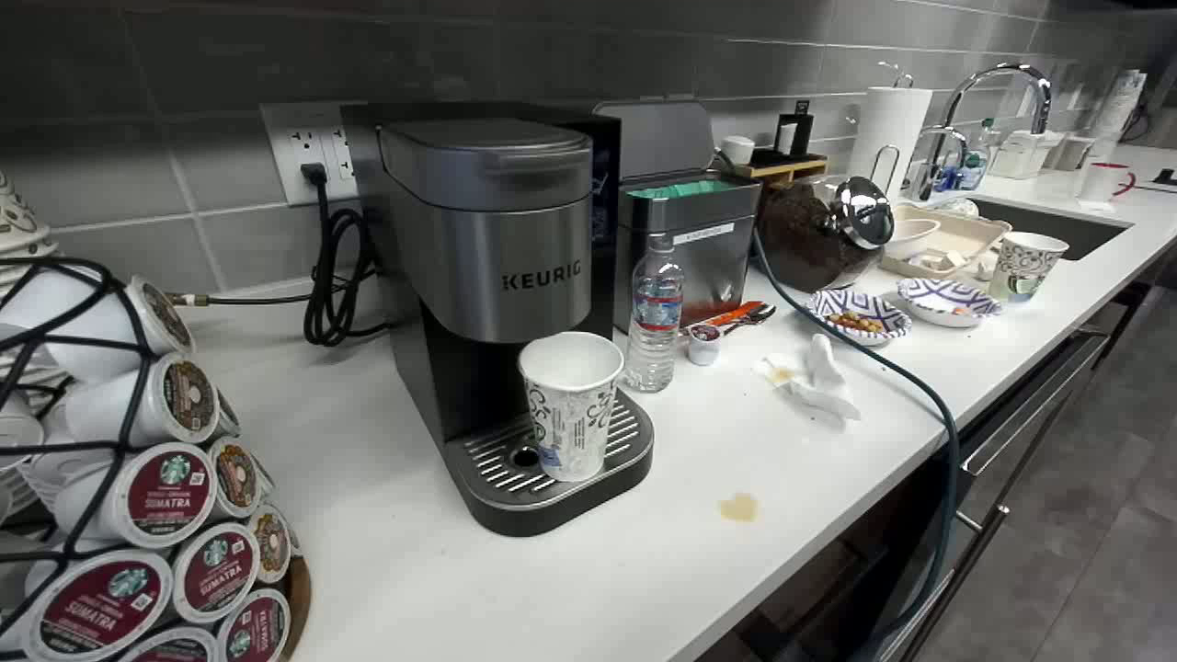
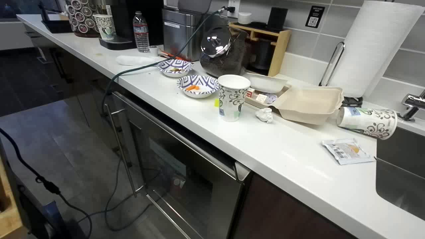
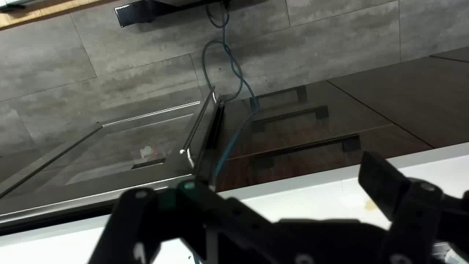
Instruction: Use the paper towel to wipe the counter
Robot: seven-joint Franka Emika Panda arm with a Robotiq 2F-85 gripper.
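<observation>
A crumpled white paper towel lies on the white counter. A brownish patch shows at its left edge. The towel also shows in an exterior view, behind a blue cable. A tan spill lies near the counter's front edge, in front of the coffee maker. The spill shows faintly in an exterior view and in the wrist view, close to one finger. My gripper is open with nothing between its fingers. It is out of view in both exterior views. The towel is not visible in the wrist view.
A Keurig coffee maker holds a paper cup, beside a water bottle. The blue cable crosses the counter near the towel. Patterned bowls, a paper cup, a food box and a towel roll stand toward the sink.
</observation>
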